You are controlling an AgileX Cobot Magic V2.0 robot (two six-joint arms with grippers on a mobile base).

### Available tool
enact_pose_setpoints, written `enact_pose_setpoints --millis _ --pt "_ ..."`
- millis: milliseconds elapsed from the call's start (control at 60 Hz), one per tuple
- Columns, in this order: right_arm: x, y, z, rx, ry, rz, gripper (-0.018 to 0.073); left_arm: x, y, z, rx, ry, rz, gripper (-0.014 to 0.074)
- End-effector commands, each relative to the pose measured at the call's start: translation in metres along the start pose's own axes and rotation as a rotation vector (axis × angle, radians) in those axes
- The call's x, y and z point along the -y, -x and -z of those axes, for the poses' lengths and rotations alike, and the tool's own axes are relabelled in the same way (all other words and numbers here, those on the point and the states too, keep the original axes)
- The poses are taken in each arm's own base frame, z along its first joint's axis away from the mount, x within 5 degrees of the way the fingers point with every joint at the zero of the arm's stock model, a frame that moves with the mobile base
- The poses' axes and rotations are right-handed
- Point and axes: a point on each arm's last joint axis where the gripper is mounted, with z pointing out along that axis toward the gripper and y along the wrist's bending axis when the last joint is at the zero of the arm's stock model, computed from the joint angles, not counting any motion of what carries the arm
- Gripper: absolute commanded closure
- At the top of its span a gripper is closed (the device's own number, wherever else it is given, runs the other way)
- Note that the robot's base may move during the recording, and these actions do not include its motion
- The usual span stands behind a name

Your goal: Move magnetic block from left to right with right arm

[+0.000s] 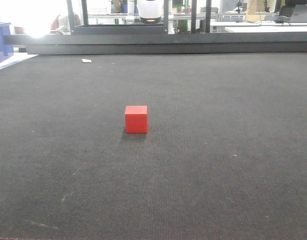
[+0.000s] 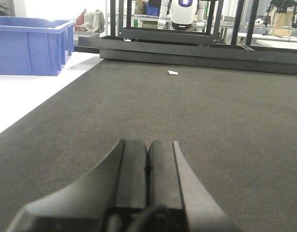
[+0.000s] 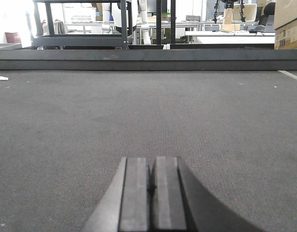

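**Right claw, near field.** In the right wrist view the right claw [image 3: 152, 166] hangs low over the dark tabletop [image 3: 226, 125]. Its two black pads [image 3: 135, 193] are pressed together with only a thin seam between them, and they grip nothing. The matting directly ahead of it is bare.

**Left claw, near field.** The left claw [image 2: 147, 150] is likewise pressed together and empty, low over the same matting. It has no part in this task.

**Task object, middle field.** The magnetic block [image 1: 136, 119], a small red cube, sits flat and upright on the tabletop in the front-facing view, well apart from everything else. Neither claw appears in that view, and the block appears in neither wrist view. It therefore lies outside the right claw's line of sight, not ahead of the pads. Its exact bearing from the claw cannot be read, though it is probably off to the claw's left.

**Far field.** A white scrap [image 3: 3, 78] lies near the far-left margin of the right wrist view, short of the black rail [image 3: 148, 53] that bounds the tabletop. A blue bin [image 2: 30, 46] stands beyond the left claw, to its left.

**Step in hand (judgement).** The block is untouched, so the task stands at its opening approach. The next move calls for the right claw to spread its pads and swing toward the block. It must then descend squarely over two opposite faces before closing.
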Motion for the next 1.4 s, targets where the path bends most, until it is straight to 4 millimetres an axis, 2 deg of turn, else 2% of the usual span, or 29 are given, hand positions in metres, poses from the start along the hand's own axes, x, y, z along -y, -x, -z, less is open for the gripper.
enact_pose_setpoints --millis 0,849,966,1066,1216,1382 --pt "0.001 0.011 0.002 0.117 -0.010 0.013 0.0501 0.000 0.006 0.001 0.093 -0.002 0.006 0.0713" --pt "0.001 0.012 0.002 0.125 -0.010 0.013 0.0501 0.000 0.006 0.001 0.093 -0.002 0.006 0.0713" --pt "0.001 0.017 0.003 0.167 -0.012 0.008 0.0501 0.000 0.006 0.001 0.093 -0.002 0.006 0.0713" --pt "-0.001 0.036 0.006 0.191 -0.003 -0.009 0.0501 0.000 0.006 0.001 0.093 -0.002 0.006 0.0713" --pt "-0.007 0.084 0.011 0.178 0.017 -0.008 0.0501 0.000 0.006 0.001 0.093 -0.002 0.006 0.0713" --pt "-0.013 0.127 -0.007 0.115 0.042 -0.009 0.0470 0.000 0.006 0.001 0.093 -0.002 0.006 0.0713"
